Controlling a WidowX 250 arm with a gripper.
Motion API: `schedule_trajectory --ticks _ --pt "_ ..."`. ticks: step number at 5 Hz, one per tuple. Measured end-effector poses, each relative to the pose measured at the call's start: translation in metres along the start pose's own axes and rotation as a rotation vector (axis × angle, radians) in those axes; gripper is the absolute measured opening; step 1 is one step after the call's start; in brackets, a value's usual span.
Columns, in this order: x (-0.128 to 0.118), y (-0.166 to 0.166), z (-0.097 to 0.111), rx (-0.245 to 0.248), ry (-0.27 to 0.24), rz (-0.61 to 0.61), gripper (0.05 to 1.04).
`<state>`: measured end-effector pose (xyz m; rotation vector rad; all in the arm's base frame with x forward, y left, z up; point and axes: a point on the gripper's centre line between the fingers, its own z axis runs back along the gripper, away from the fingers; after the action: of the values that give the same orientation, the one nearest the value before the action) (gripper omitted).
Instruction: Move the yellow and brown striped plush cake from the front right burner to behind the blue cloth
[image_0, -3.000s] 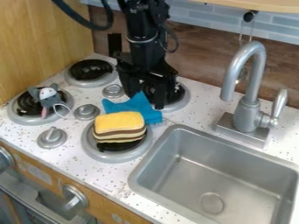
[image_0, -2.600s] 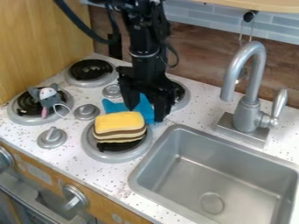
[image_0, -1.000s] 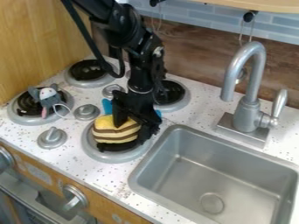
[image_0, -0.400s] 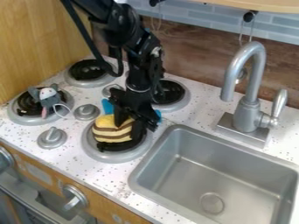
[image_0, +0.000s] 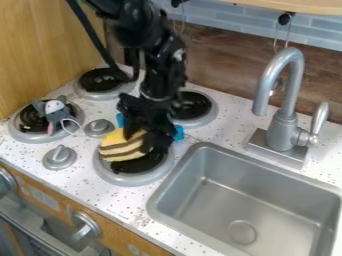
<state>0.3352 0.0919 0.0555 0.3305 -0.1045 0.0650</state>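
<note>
In the camera view, the black arm comes in from the upper left of the frame, bends near the top edge and drops steeply toward the left-centre. Its lower section is nearly upright, with the gripper angled downward over the front burner. The fingers are clenched on the right side of a plush toy with yellow and brown stripes, one finger against its upper part and the other at its right edge. The toy sits left of centre, tilted, above the left part of that burner; whether it touches the burner cannot be told.

A blue cloth shows on either side of the gripper, partly hidden behind it. Behind the arm is another burner. A gray toy mouse lies on the burner at the left of the frame. The speckled white desk also carries a faucet at the right, with a metal sink in the lower right.
</note>
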Motion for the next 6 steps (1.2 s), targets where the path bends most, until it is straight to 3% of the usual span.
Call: schedule_trajectory --ticks 2,3,5,6 --pt "0.005 0.002 0.045 -0.036 -0.085 0.037 0.499" --pt "0.009 -0.001 0.053 -0.034 -0.116 0.032 0.499" --pt "0.035 -0.024 0.062 -0.017 -0.238 -0.066 0.499" --pt "0.065 -0.035 0.047 -0.013 -0.270 -0.109 0.499"
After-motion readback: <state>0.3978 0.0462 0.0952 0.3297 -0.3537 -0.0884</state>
